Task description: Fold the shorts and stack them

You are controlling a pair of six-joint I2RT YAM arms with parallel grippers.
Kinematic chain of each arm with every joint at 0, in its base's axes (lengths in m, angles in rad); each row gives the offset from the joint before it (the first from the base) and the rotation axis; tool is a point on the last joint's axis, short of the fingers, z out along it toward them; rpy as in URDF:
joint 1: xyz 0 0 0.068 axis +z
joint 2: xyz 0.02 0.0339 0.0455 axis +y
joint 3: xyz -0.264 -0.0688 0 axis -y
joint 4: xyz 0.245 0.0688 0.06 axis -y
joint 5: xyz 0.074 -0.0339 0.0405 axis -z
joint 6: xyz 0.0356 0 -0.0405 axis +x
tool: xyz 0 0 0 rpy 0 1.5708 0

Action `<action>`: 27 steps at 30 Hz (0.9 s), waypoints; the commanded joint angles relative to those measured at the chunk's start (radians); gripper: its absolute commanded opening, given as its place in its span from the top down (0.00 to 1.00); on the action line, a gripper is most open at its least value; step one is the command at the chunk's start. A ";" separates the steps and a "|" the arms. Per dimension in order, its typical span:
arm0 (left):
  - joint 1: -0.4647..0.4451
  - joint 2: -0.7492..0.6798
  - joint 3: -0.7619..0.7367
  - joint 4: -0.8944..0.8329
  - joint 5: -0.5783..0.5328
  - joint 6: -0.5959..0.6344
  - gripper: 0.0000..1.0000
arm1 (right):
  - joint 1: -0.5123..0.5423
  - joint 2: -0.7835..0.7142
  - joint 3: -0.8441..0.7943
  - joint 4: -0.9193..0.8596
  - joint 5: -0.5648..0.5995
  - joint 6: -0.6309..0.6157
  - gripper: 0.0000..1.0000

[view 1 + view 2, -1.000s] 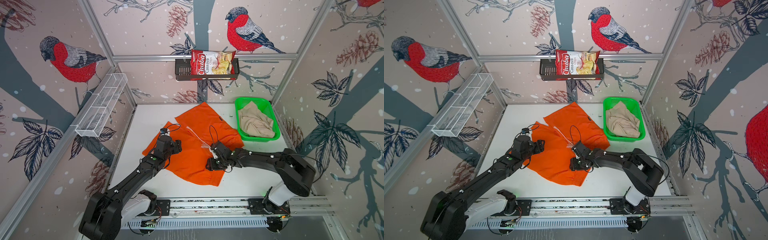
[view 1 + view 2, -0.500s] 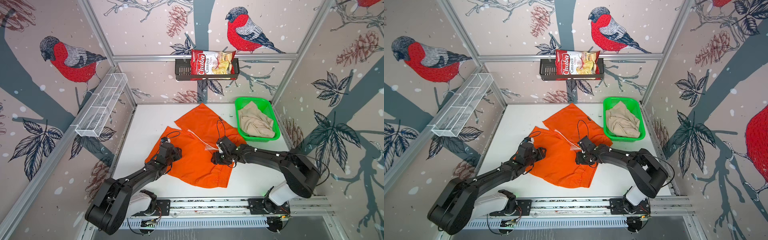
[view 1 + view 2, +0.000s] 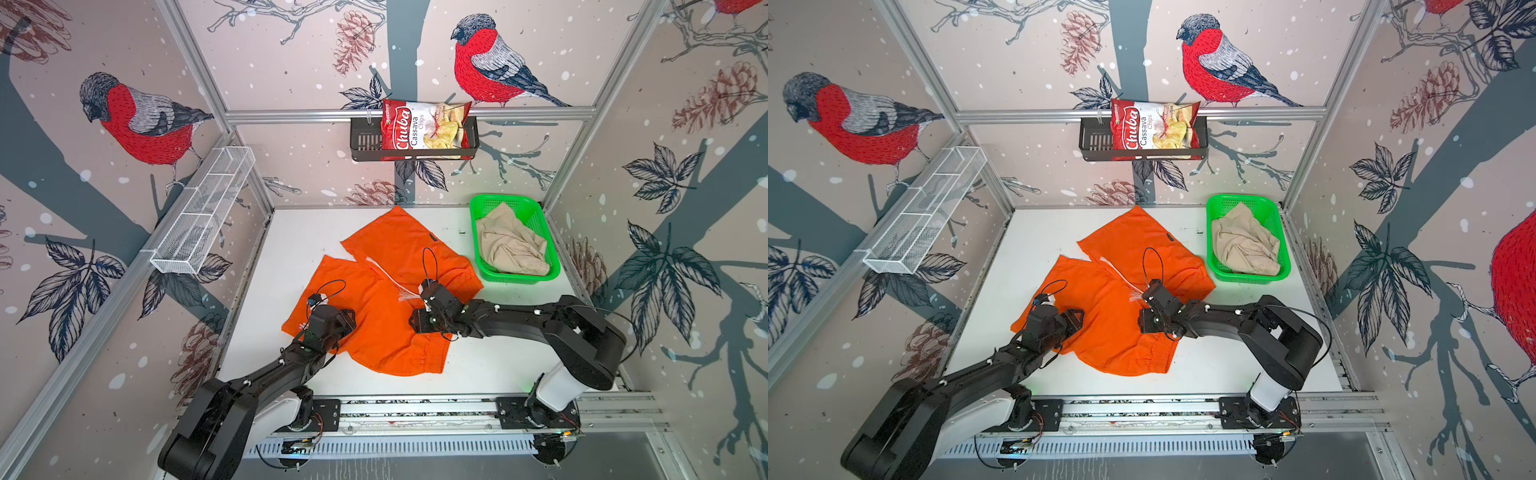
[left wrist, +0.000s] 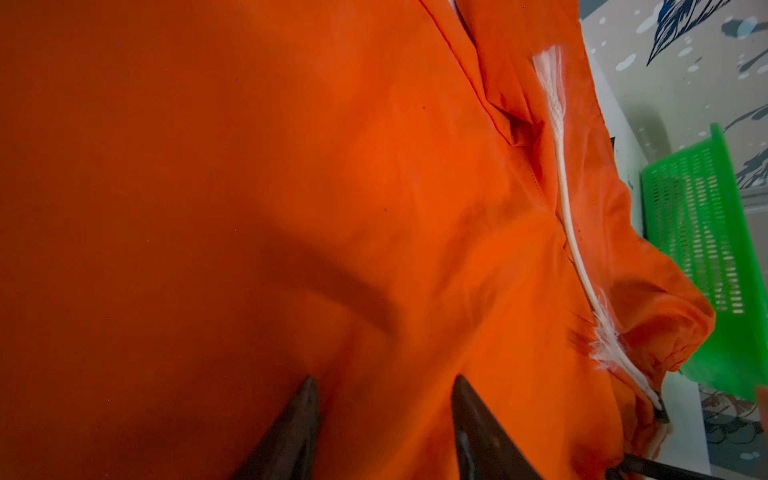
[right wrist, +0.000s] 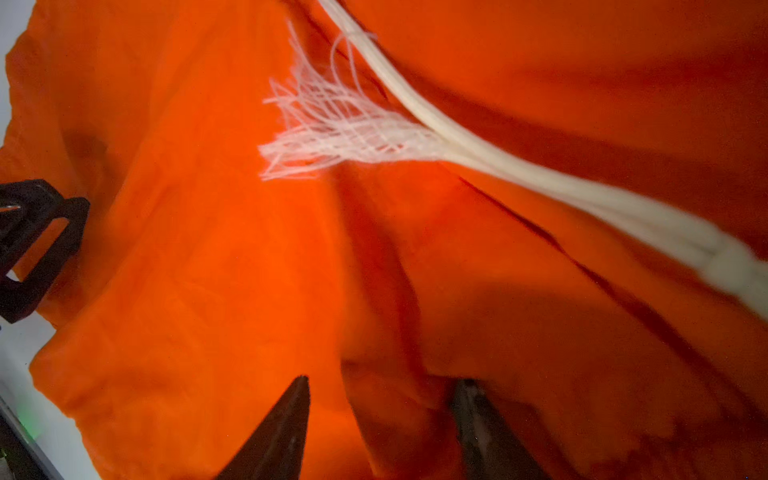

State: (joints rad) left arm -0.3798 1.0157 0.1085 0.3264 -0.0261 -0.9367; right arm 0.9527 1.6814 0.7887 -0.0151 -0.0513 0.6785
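Observation:
The orange shorts (image 3: pixel 382 336) (image 3: pixel 1113 336) lie spread on the white table, with a white drawstring (image 3: pixel 390 282) (image 4: pixel 565 199) (image 5: pixel 498 166) across the middle. My left gripper (image 3: pixel 348 323) (image 3: pixel 1079 318) (image 4: pixel 382 380) rests low on their left part, jaws apart, flat cloth between the tips. My right gripper (image 3: pixel 415 323) (image 3: pixel 1144 323) (image 5: pixel 380 382) sits low on the right part near the frayed end of the drawstring. Its jaws are apart with a raised fold of cloth between them. The beige shorts (image 3: pixel 509 245) (image 3: pixel 1244 245) lie crumpled in the green basket (image 3: pixel 519 277) (image 3: pixel 1250 277).
The basket stands at the back right of the table (image 3: pixel 498 357), and its side shows in the left wrist view (image 4: pixel 698 232). A chips bag (image 3: pixel 424 129) sits in a black rack on the back wall. A white wire shelf (image 3: pixel 203 212) hangs on the left wall.
My left gripper has moved toward the front of the table and its jaws have narrowed. The right gripper has shifted slightly, and the near part of the orange shorts has been pulled around.

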 commanded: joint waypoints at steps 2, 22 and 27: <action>0.021 -0.121 -0.060 -0.191 -0.022 -0.077 0.47 | 0.043 0.082 0.043 -0.157 -0.030 -0.016 0.43; 0.022 -0.321 0.096 -0.292 0.005 0.132 0.46 | -0.058 -0.076 0.247 -0.202 -0.068 -0.109 0.41; 0.022 -0.142 0.153 -0.176 0.052 0.167 0.45 | -0.104 -0.028 0.205 -0.126 -0.096 -0.081 0.41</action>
State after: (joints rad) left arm -0.3603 0.8223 0.2401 0.0395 -0.0151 -0.8204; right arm 0.8581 1.6310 1.0077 -0.2024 -0.1097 0.5785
